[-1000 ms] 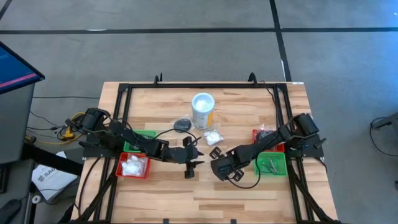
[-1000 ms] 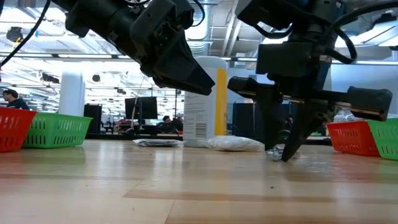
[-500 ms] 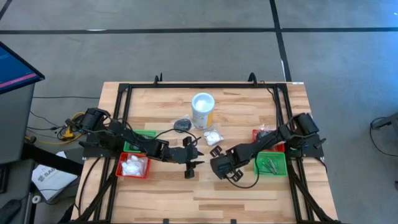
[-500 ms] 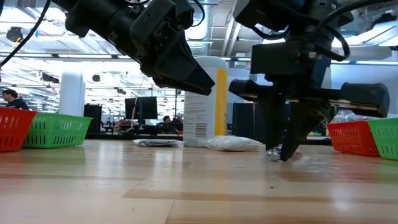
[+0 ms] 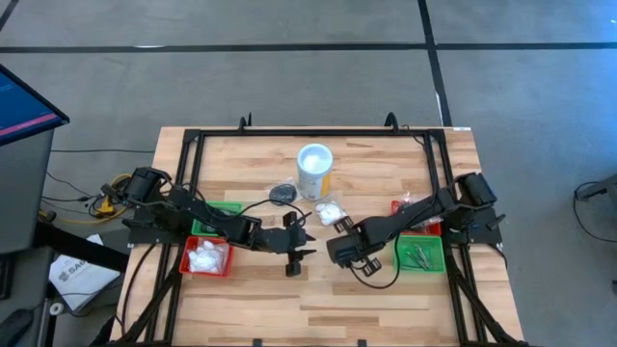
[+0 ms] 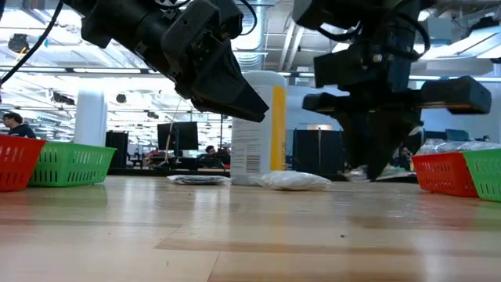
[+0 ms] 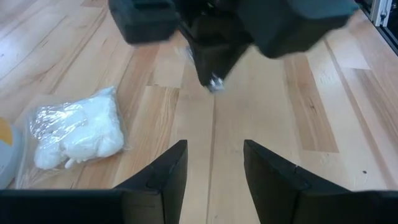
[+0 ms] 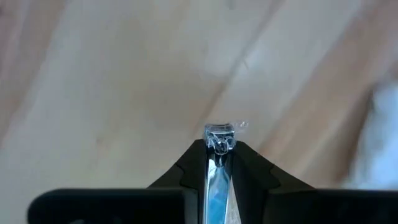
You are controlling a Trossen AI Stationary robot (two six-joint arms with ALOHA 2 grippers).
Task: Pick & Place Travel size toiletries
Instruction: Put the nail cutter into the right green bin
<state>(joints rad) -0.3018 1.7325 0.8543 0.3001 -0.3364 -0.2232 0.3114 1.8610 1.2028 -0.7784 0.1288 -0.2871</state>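
Note:
My right gripper (image 8: 219, 149) hangs over the table's middle (image 5: 344, 253), clear of the wood in the low view (image 6: 376, 168), and is shut on a thin silvery toiletry piece in clear wrap (image 8: 219, 138). My left gripper (image 7: 214, 168) is open and hovers just to its left (image 5: 294, 253), raised above the table (image 6: 227, 86), facing the right gripper. A white packet (image 5: 329, 210) (image 7: 78, 134) and a dark pouch (image 5: 281, 194) lie flat on the wood near the white canister (image 5: 314, 169). My right gripper pinches the silvery piece between its two fingertips, and only the piece's end (image 8: 219, 132) sticks out past them. The fingers come from above, pointing down. The piece is lifted clear of the table, seen below the fingers in the left wrist view (image 7: 215, 82).
The tall canister (image 6: 258, 129) stands at the far middle. A red tray of white packets (image 5: 207, 257) and a green tray (image 5: 220, 214) sit at the left. At the right are a red tray (image 5: 410, 208) and a green tray with silvery pieces (image 5: 421, 253). Bare wood lies along the near edge.
My right gripper has risen from the table with the silvery piece still pinched, lifting it clear of the wood, and has shifted a little toward the far edge. My left gripper has stayed where it was.

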